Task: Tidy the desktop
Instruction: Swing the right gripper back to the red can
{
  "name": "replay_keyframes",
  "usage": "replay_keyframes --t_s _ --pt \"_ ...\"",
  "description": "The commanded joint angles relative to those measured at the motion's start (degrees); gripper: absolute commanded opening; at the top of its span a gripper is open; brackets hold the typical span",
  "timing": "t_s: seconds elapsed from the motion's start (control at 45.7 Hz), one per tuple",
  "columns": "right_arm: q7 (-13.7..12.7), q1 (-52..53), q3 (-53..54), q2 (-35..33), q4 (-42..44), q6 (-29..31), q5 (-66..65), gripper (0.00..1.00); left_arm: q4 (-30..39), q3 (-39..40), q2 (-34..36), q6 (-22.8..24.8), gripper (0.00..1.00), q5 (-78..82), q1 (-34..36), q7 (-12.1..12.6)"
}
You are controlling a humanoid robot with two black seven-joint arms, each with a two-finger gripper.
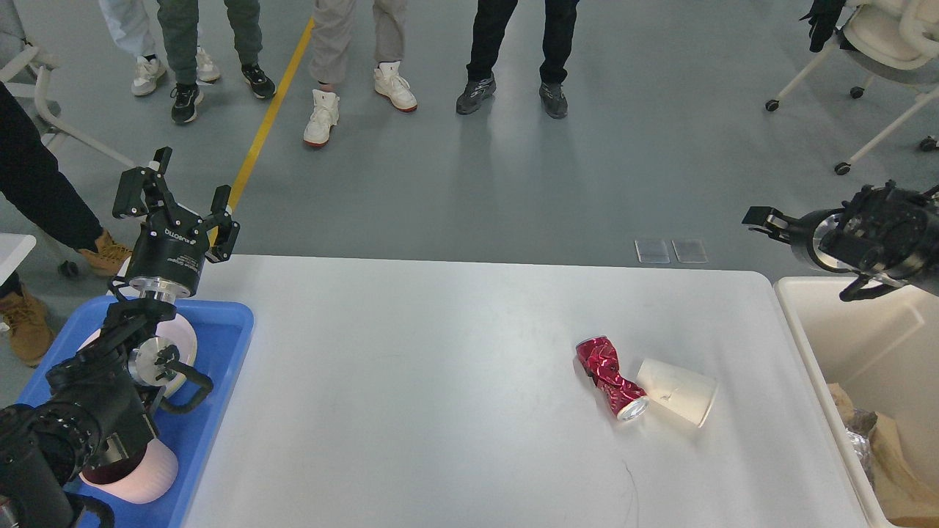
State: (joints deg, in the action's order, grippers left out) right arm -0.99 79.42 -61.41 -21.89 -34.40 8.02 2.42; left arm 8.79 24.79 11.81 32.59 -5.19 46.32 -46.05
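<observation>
Left end effector (187, 187) fingers apart, empty, above blue tray (220, 330). Right end effector (763, 218) empty, open or closed unclear. Crushed red can (610, 375), paper cup (676, 391) on worktop (411, 381) between both.

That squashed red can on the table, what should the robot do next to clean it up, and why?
Probably bring the right gripper down toward the can. The can and a tipped paper cup are the only litter lying on the desktop, close to the cream bin that already holds trash. That gripper hovers above the bin, nearer than the left gripper, whose jaws stand open over the blue tray.
</observation>
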Motion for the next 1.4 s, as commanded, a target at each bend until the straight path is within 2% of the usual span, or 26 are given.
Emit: replay_keyframes --t_s 0.0,0.241,0.372,0.547,0.657,0.744,0.897,1.094,1.291,1.379 --pt "-0.2 8.7 -0.1 0.2 -8.3 3.3 0.0 1.00 0.0 0.0 0.1 0.0 0.96 0.0 0.0 0.0" --pt "-0.2 25.2 -3.0 -0.3 -25.4 10.3 0.0 1.00 0.0 0.0 0.1 -0.1 0.96 0.0 0.0 0.0" --pt "-0.2 32.8 -5.2 -0.3 -31.4 13.5 0.1 1.00 0.0 0.0 0.0 0.0 0.96 0.0 0.0 0.0" --pt "-0.2 38.9 -6.0 2.3 -32.6 22.5 0.4 1.00 0.0 0.0 0.0 0.0 0.96 0.0 0.0 0.0" --pt "-0.2 38.6 -5.8 3.6 -32.0 22.6 0.2 1.00 0.0 0.0 0.1 0.0 0.96 0.0 0.0 0.0" --pt "-0.2 36.5 -5.7 5.2 -31.2 20.0 -0.1 1.00 0.0 0.0 0.0 0.0 0.96 0.0 0.0 0.0" --pt "-0.2 29.4 -6.0 10.4 -31.1 11.7 -0.8 1.00 0.0 0.1 0.1 0.0 0.96 0.0 0.0 0.0" --pt "0.2 24.3 -5.3 13.8 -31.2 7.8 -5.1 1.00 0.0 0.0 0.1 0.0 0.96 0.0 0.0 0.0" --pt "0.3 14.7 -5.7 17.7 -31.0 -7.2 -15.7 1.00 0.0 0.0 0.1 0.0 0.96 0.0 0.0 0.0" --pt "0.3 11.7 -5.7 19.0 -30.5 -8.2 -19.9 1.00 0.0 0.0 0.1 -0.1 0.96 0.0 0.0 0.0"
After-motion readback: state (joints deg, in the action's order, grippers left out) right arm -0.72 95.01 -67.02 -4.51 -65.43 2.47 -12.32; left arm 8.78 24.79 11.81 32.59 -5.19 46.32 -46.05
